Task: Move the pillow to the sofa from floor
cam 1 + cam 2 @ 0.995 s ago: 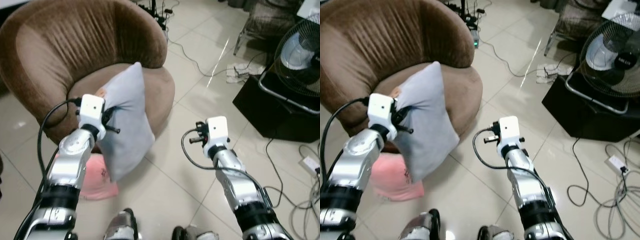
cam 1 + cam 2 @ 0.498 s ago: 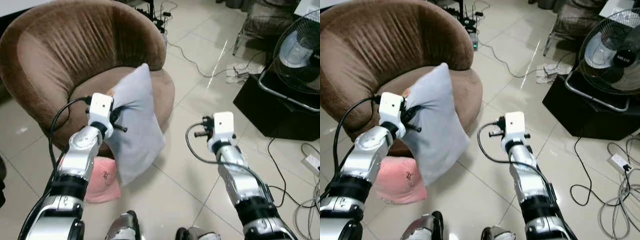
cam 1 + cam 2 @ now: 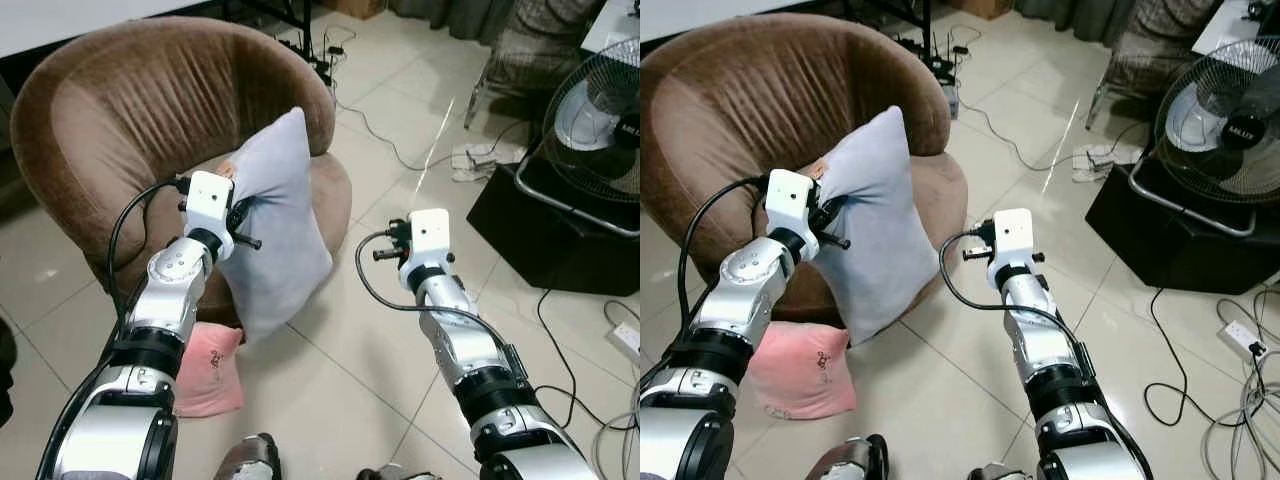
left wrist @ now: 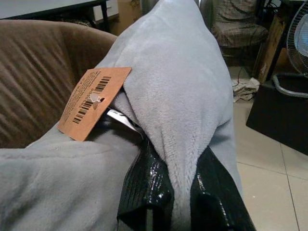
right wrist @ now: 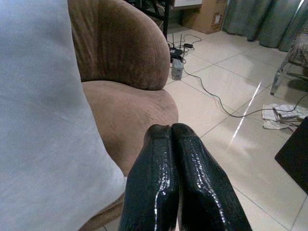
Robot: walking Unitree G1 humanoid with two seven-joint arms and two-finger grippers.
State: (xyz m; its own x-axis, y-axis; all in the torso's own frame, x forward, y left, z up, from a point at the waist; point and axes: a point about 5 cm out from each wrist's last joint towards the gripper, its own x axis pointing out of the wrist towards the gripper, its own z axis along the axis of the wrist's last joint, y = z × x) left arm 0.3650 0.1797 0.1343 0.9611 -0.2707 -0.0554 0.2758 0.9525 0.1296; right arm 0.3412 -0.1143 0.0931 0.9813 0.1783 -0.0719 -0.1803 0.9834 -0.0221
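Clearly, left end effector pinches barcode-tagged grey pillow.

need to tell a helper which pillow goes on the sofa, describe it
Find the round brown sofa. Hanging over its seat edge, pinched in the left claw, is the grey pillow with an orange barcode tag, unlike the pink pillow on the floor.

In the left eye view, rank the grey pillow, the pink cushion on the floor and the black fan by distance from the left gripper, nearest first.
1. Grey pillow: pinched in the left gripper, over the brown sofa.
2. Pink cushion: on the floor below that arm.
3. Black fan: far across, on the robot's right.
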